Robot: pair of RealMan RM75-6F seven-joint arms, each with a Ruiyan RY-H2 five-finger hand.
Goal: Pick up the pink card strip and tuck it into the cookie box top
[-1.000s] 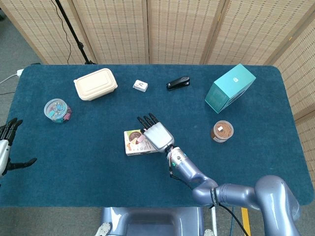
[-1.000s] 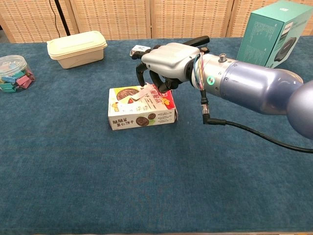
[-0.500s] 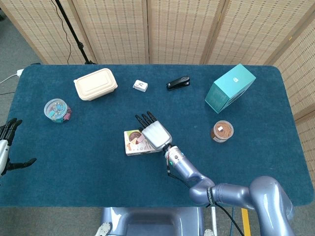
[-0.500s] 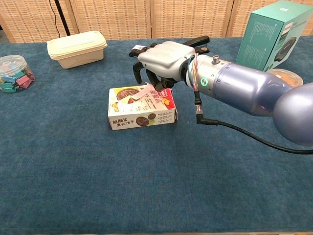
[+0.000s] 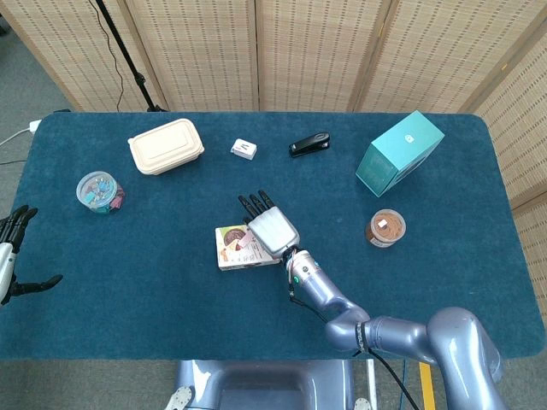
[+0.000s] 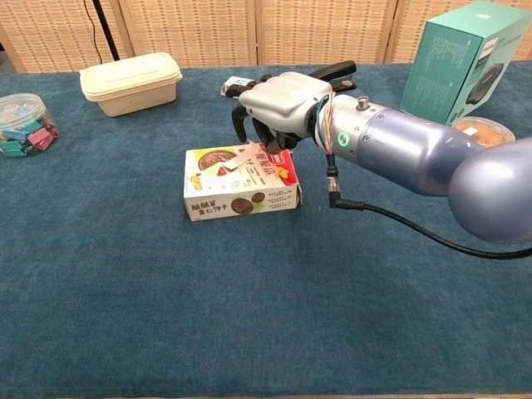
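Observation:
The cookie box (image 5: 231,252) (image 6: 237,198) lies flat near the middle of the blue table. The pink card strip (image 5: 244,242) (image 6: 247,157) rests slanted on the box's top face, its far end under my right hand's fingers. That right hand (image 5: 269,228) (image 6: 280,100) hovers over the box's right half, palm down, fingers apart and bent down toward the strip; I see no grip on it. At the table's far left edge my left hand (image 5: 10,254) stays with fingers spread and nothing in it.
A cream lunch box (image 5: 166,145), a jar of coloured clips (image 5: 98,191), a small white box (image 5: 244,149) and a black stapler (image 5: 308,143) sit along the back. At the right are a teal carton (image 5: 399,152) and a brown jar (image 5: 385,227).
My right hand has edged toward the far side. The pink strip stays lying on the box. The left hand has not moved.

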